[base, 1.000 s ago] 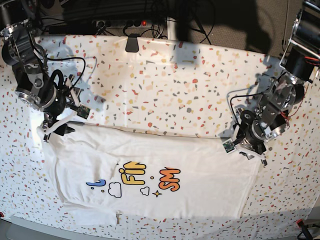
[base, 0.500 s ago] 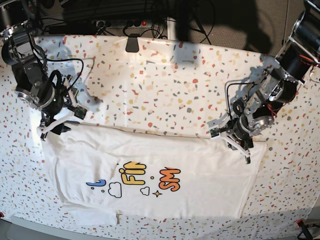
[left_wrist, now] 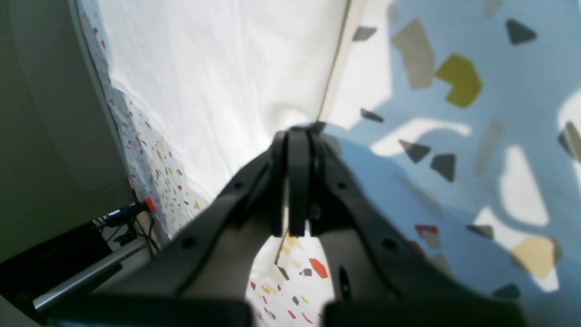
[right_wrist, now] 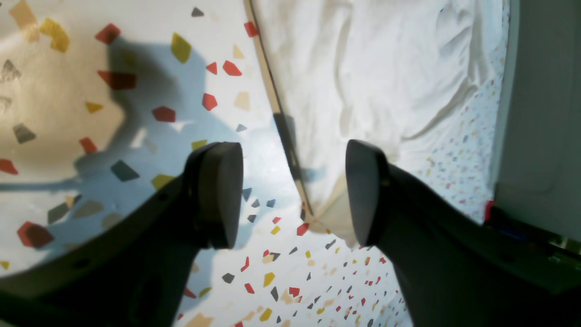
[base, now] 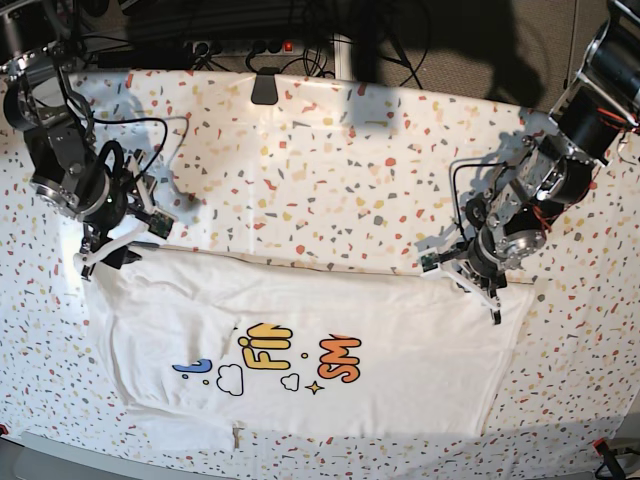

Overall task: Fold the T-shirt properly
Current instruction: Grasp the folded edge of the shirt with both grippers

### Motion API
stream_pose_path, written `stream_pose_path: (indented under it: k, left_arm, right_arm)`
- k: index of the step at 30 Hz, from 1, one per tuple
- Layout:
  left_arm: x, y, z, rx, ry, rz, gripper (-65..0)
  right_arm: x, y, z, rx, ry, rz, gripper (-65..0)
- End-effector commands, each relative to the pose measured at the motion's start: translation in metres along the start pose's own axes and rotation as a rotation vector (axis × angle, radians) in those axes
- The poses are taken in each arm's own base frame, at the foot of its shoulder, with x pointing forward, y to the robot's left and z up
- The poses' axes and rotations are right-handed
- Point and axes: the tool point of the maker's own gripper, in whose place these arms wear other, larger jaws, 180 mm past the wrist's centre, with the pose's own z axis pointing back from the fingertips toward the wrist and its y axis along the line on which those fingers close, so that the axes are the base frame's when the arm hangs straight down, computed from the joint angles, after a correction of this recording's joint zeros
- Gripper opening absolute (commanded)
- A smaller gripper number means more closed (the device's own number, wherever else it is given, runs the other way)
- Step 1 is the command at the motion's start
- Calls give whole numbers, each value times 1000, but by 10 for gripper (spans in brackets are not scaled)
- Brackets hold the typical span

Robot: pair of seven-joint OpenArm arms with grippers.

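since a second ago the left gripper point(base: 478, 283) moved inward along the t-shirt point(base: 380, 330) top edge, jaws pressed together; right gripper point(right_wrist: 290, 190) gapes wide at the corner.

Hard, bright light falls on the worktop point(base: 330, 170), with dark, sharp-edged arm shadows across its far side and bluish shadow patches in both wrist views. The left gripper point(left_wrist: 295, 181) and right gripper point(right_wrist: 290, 190) are blurred in close-up. Straight edges bow toward the wrist views' borders.
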Motion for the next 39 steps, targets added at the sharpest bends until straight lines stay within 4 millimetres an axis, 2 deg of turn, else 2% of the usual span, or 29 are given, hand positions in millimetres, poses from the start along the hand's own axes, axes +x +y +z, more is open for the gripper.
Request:
stream_pose_path:
  k: [1,5,12,16,19,22,27,30,34,39]
  left_arm:
    - [-1,17,1,31,4,0,-650]
    - [-1,17,1,32,4,0,-650]
    - [1,15,1,21,-10,29,-650]
    - [5,12,1,1,-30,81,-650]
    - [5,12,1,2,-29,79,-650]
    - [5,12,1,2,-29,80,-650]
    - [4,12,1,3,-28,76,-650]
    - [4,12,1,3,-28,77,-650]
    - [4,12,1,3,-28,76,-650]
    - [3,13,1,10,-20,56,-650]
  right_arm:
    - [-4,-22,1,-51,6,6,-313]
    - [-23,-37,-9,-63,51,-25,-313]
    - [-37,-61,-20,-84,56,-68,-313]
    - [-43,-51,-27,-33,46,-75,-313]
    - [-51,-37,-33,-3,79,7,-313]
    - [-49,-28,-40,-7,100,84,-313]
    - [-32,-15,-49,-26,95,224,-456]
    - [-20,-11,-54,-31,77,247,-461]
    - [-12,-15,-61,-65,88,215,-469]
    - [-12,-6,-72,-44,99,183,-577]
